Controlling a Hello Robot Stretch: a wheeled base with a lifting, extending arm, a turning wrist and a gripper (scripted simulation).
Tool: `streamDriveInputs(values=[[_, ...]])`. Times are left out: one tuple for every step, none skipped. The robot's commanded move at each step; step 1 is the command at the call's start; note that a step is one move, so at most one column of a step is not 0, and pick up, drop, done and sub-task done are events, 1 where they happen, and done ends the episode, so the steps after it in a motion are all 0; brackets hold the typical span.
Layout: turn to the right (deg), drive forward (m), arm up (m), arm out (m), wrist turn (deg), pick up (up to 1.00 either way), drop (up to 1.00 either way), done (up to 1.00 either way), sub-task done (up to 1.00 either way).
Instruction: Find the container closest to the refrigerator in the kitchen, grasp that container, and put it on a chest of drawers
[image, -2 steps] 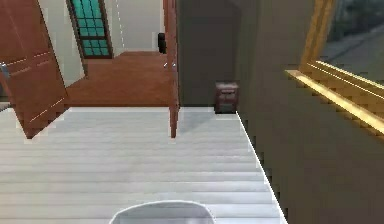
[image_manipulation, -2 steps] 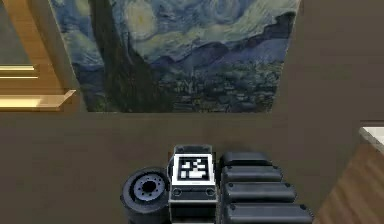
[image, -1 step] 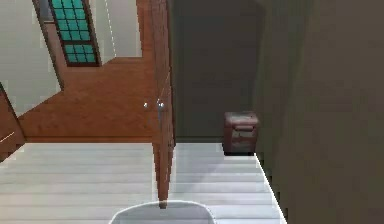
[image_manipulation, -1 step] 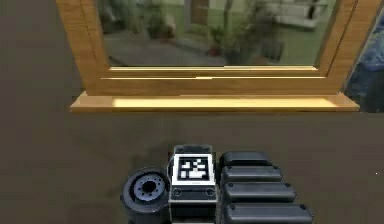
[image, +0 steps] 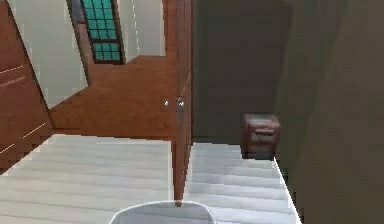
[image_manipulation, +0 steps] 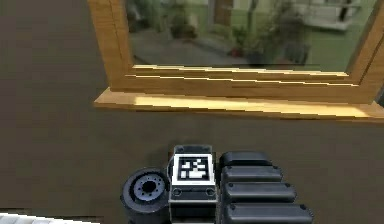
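Room: dark-walled corner with a pale plank floor; it reads more as hallway or bedroom than kitchen, so I judge the search is not yet finished.
Window: wood-framed window and its sill, farther out than the fingers and apart from them.
Arm: drawn in, with stacked dark segments beside a white marker square.
Gripper: the gripper is a round dark body touching the marker's other side.
Fingers: too low in the arm side view to make out. I cannot tell their state, nor whether anything is held.
Door: wooden door standing edge-on, with knobs, lying forward of the fingers.
Cabinet: small red-brown cabinet against the wall beyond the door, on the fingers' side of it. It is possibly a chest of drawers, but too small to be sure.
Container: I cannot tell where it is. I judge it waits near a refrigerator, well away from the fingers.
Risk 1: driving straight on could clip the door's edge, which stands dead ahead.
Risk 2: turning tight here could swing the fingers' end into the sill or wall.
Risk 3: heading for the cabinet now wastes time, since the container comes first.
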Motion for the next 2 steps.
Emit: streamDriveInputs(values=[[0.0,0.05,0.00,0.00,0.0,0.00,0.00,0.00,0.00],[-42.0,0.00,0.00,0.00,0.0,0.00,0.00,0.00,0.00]])
